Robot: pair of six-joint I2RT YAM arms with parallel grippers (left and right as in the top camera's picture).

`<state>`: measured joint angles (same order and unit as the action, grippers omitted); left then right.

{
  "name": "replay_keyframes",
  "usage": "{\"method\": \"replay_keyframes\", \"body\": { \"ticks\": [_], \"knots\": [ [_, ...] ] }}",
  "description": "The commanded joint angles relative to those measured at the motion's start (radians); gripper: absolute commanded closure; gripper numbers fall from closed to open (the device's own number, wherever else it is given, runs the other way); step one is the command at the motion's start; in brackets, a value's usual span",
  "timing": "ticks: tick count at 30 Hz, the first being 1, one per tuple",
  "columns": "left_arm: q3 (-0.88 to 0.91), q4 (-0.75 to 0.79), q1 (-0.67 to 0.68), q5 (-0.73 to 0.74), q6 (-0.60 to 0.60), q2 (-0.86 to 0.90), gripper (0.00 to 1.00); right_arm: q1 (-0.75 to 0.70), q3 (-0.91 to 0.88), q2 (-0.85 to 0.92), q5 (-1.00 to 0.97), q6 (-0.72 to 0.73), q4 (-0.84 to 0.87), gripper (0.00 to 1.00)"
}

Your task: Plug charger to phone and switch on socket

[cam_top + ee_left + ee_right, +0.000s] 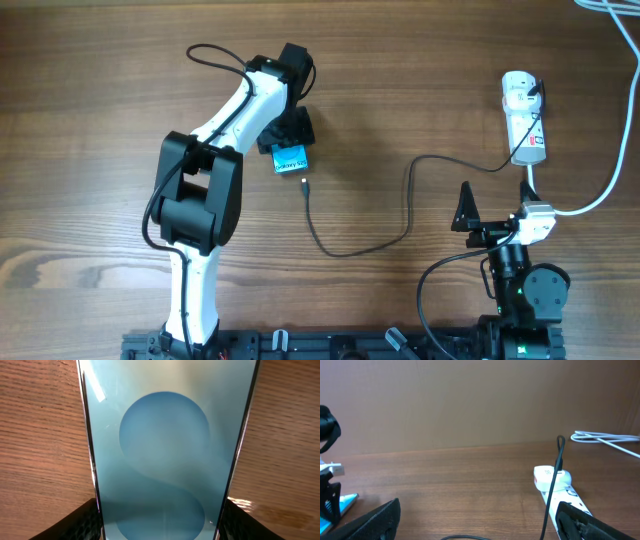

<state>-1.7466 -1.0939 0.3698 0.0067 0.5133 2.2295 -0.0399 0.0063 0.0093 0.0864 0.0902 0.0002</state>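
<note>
On the tabletop (90, 90), my left jaws clamp the phone (165, 450) by its long edges; it looks rigid, light and slick, so I'd squeeze gently. My right jaws gape empty. The limp charger (408, 200), tip just beside the phone, wants pinching right behind its connector.

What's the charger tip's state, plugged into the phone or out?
Out. In the overhead view the charger tip lies loose just off the end of the phone, not seated.

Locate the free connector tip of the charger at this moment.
In the overhead view, the charger's connector tip lies left of centre, just beyond the lower end of the phone, with a small gap between them.
</note>
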Motion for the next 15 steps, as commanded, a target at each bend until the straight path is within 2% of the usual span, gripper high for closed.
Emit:
{"method": "replay_keyframes", "body": {
  "ticks": [1,15],
  "knots": [
    [-0.048,-0.008,-0.008,0.086,0.019,0.007,0.96,0.003,-0.001,0.002,0.014,0.015,0.003,0.00],
    [-0.167,-0.056,-0.016,0.362,0.124,0.007,0.96,0.003,-0.001,0.002,0.014,0.015,0.003,0.00]
  ]
}}
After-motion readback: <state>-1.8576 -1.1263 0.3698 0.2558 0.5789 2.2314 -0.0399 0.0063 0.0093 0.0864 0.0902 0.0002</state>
